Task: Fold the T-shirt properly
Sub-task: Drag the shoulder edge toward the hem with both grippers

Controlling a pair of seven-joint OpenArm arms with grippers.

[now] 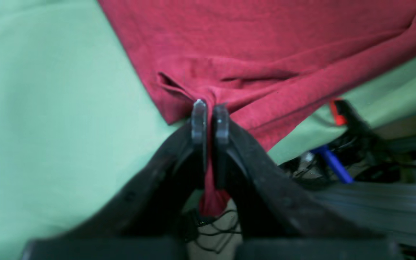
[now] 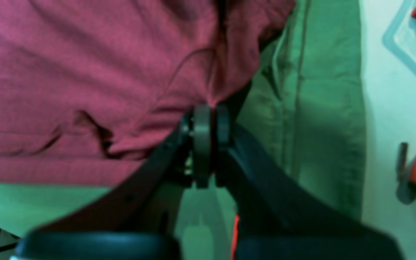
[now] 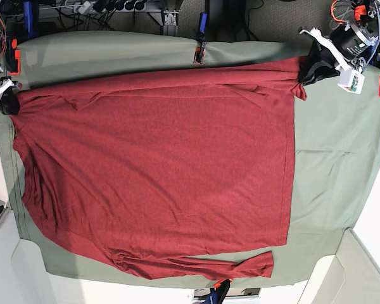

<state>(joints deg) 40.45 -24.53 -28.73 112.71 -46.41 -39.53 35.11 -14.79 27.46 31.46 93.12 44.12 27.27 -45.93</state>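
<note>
Dark red T-shirt (image 3: 158, 171) spread flat over green table cloth (image 3: 329, 158), covering most of it, bare cloth along shirt's hem side and in strips past its other edges. One long sleeve lying along shirt's near edge, cuff end near hem corner; other sleeve folded along far edge. Left gripper (image 1: 210, 121) at shirt's far hem corner, jaws pinched narrow on a bunch of red fabric, a tuft poking out behind the fingertips (image 1: 199, 119), wrinkles fanning from the pinch. Right gripper (image 2: 211, 126) at shirt's far shoulder-side corner, jaws closed tight on shirt edge, fabric puckered and creased just beside it. Both pinched corners at cloth's far side, shirt stretched between them. Orange-and-black clamps (image 3: 199, 56) on cloth edge just beyond shirt's far edge
</note>
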